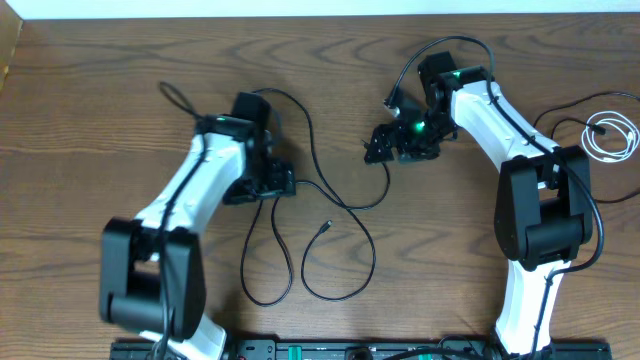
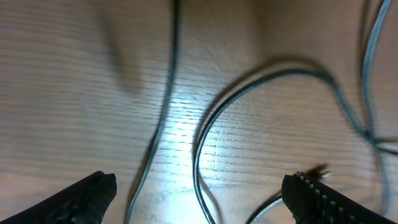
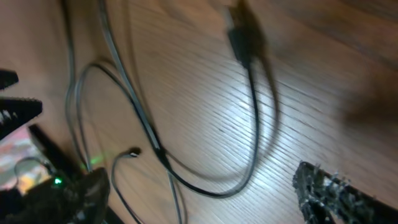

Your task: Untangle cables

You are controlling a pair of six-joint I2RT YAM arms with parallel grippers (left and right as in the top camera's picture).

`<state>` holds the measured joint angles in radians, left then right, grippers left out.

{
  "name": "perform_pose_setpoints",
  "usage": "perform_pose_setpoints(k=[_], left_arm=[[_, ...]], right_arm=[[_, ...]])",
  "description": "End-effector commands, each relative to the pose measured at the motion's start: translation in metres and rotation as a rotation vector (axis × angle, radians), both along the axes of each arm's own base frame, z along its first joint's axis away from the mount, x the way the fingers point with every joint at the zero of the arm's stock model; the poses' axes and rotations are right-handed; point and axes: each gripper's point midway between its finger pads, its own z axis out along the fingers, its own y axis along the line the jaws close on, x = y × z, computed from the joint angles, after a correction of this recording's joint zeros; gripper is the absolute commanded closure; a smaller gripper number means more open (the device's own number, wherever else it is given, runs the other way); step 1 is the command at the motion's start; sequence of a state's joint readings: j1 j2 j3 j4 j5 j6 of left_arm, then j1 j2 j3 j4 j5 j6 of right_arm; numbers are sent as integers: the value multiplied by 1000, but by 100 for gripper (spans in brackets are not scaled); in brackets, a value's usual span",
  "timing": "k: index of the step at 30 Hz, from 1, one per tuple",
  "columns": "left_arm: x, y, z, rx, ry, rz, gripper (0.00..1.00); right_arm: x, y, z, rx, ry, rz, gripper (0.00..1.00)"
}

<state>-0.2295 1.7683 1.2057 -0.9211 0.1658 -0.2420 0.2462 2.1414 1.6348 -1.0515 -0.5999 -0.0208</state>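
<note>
Thin black cables (image 1: 340, 205) lie in crossing loops on the wooden table between the arms, with one small plug end (image 1: 328, 227) free inside a loop. A short white cord (image 1: 612, 135) lies coiled at the far right. My left gripper (image 1: 278, 184) is open low over the table; two black cable strands (image 2: 205, 134) run between its fingers (image 2: 199, 190), untouched. My right gripper (image 1: 381, 146) is open just above the table; a black cable loop (image 3: 249, 168) with a plug (image 3: 239, 31) lies between its fingers (image 3: 202, 186). A small plug tip (image 3: 132, 151) shows nearby.
Another thin black cord (image 1: 565, 112) runs by the white coil at the right edge. A thin black loop (image 1: 178, 98) lies behind the left arm. The arm bases stand at the table's front edge (image 1: 330, 350).
</note>
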Motion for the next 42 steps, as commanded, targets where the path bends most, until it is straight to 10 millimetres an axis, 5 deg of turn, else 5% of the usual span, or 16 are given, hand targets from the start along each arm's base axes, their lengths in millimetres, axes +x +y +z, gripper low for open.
perform_pose_setpoints(k=[1, 11, 20, 29, 34, 40, 42], left_arm=[[-11, -1, -20, 36, 65, -81, 9], [-14, 4, -54, 87, 140, -87, 11], [-9, 3, -56, 81, 123, -86, 91], [1, -35, -49, -175, 103, -52, 92], [12, -48, -42, -316, 76, -21, 92], [20, -38, -40, -342, 65, 23, 92], [21, -35, -40, -342, 63, 30, 92]], right_arm=[[-3, -8, -8, -74, 0, 5, 6], [-12, 5, -11, -101, 0, 50, 1], [-13, 4, -14, -139, -1, 46, 6], [-31, 31, -17, -123, 20, 89, 22], [-41, 60, -33, -123, 28, 35, 48], [-51, 79, -71, -142, 42, -124, 80], [-57, 91, -74, -88, 51, -120, 83]])
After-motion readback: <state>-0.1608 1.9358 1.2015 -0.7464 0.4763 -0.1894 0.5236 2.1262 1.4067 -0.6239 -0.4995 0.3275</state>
